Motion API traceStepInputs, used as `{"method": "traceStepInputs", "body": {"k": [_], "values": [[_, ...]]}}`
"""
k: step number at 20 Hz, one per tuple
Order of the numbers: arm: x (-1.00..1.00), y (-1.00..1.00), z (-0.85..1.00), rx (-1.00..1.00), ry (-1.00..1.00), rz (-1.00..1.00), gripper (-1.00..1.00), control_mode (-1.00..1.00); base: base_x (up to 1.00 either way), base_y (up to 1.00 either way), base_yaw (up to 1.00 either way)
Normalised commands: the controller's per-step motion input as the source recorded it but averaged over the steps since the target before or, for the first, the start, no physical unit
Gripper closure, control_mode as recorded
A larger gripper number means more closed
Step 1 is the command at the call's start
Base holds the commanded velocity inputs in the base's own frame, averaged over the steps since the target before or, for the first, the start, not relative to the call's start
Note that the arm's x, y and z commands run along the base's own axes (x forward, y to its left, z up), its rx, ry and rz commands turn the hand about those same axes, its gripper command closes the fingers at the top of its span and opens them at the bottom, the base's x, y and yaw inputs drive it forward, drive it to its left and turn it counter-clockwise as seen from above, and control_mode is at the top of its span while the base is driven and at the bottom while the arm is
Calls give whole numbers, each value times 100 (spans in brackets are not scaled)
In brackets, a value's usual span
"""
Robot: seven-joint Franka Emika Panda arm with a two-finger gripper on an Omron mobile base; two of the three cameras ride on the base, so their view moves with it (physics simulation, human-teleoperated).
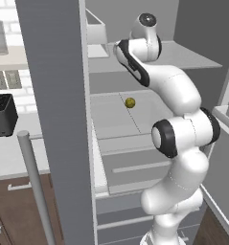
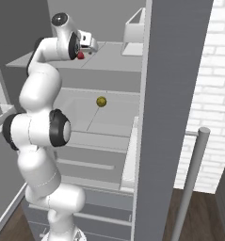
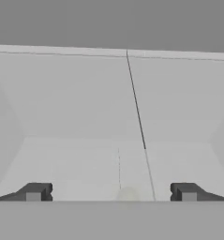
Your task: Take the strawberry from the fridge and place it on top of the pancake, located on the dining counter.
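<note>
Inside the open fridge [image 1: 58,119], upper centre of frame, the tool [image 3: 111,192] stands apart beside the strawberry [image 2: 80,55]; a yellow-green ball [image 2: 101,101] sits on the shelf [image 2: 109,117] below.

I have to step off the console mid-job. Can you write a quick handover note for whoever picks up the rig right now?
Hand: open, nothing held, reaching into the open fridge at upper-shelf height.
Strawberry: a small red spot right at the hand on the upper shelf in the right base view; not yet gripped.
Yellow-green ball: on the shelf below; leave it alone.
Done: fridge doors open, arm reaching inside.
Left: close on the strawberry, lift it out, drive to the dining counter, set it on the pancake.
</note>
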Motion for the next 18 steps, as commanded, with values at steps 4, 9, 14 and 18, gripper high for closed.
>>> {"method": "traceStepInputs", "body": {"k": [4,9,14,18], "values": [[-1,0,-31,0,12,0,-100,-100,0,0,0],[-1,0,-35,0,7,0,-100,-100,0,0,0],[0,0,-43,-3,0,0,-100,-100,0,0,0],[0,0,-51,-4,0,0,-100,-100,0,0,0]]}}
